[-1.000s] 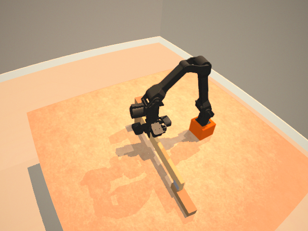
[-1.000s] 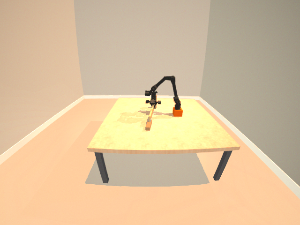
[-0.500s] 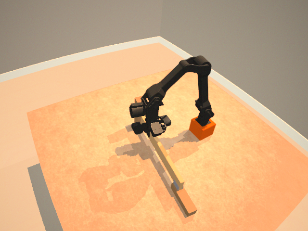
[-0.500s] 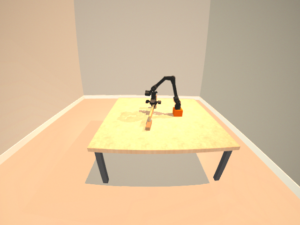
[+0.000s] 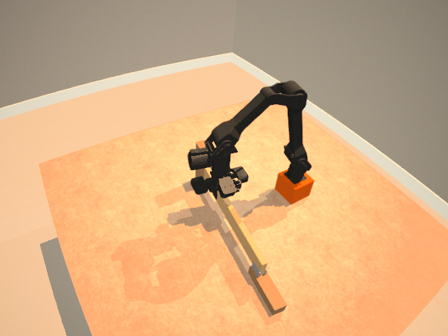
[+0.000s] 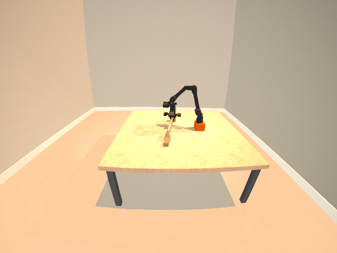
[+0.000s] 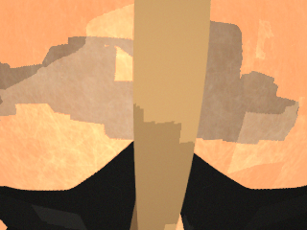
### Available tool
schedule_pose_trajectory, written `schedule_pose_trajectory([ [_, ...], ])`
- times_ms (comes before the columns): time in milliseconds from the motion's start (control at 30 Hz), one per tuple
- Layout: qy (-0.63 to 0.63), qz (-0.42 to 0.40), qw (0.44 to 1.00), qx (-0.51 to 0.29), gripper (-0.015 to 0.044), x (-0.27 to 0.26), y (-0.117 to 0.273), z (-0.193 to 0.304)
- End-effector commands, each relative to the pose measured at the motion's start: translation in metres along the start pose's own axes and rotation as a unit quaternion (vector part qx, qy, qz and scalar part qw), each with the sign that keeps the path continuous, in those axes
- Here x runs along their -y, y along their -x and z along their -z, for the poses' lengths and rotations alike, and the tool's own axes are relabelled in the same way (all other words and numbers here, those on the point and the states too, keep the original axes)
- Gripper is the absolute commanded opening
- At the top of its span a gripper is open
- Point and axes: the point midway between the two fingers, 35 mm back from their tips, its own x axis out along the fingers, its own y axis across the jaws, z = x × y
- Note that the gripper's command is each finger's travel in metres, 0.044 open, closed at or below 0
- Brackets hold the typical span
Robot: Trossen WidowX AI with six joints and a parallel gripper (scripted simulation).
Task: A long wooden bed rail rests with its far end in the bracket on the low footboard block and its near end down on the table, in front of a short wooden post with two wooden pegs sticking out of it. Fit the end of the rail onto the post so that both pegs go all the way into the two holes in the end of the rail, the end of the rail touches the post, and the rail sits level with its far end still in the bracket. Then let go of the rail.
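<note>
The long pale rail [image 5: 247, 234] [image 6: 170, 125] [image 7: 170, 62] runs from the bracket to beneath the gripper, and its shadow falls beside it on the table. Its far end sits in the blue-grey bracket [image 5: 256, 269] on the low footboard block [image 5: 273, 292] [image 6: 166, 140]. My gripper [image 5: 218, 195] [image 7: 155, 144] points down and is shut on the rail, with one black finger on each side of it in the wrist view. The wooden post [image 5: 200, 144] stands behind the gripper, partly covered by it. The pegs, the rail's post end and any gap between them are hidden.
The orange base [image 5: 293, 191] [image 6: 199, 126] of the arm stands on the table [image 5: 361, 234] [image 6: 206, 152], to the right of the rail. The arm arches from it over to the gripper. Shadows of the arm fall across the table left of the rail.
</note>
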Motion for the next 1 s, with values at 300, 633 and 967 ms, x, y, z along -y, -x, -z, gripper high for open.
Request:
schedule_pose_trajectory([
  [300,0.001,-0.001,1.000,0.001,0.0026,-0.0003,-0.0008,0.0000],
  [633,0.001,-0.001,1.000,0.001,0.0289,-0.0003,-0.0008,0.0000],
  [967,0.001,-0.001,1.000,0.001,0.0440,-0.0003,-0.0008,0.0000],
])
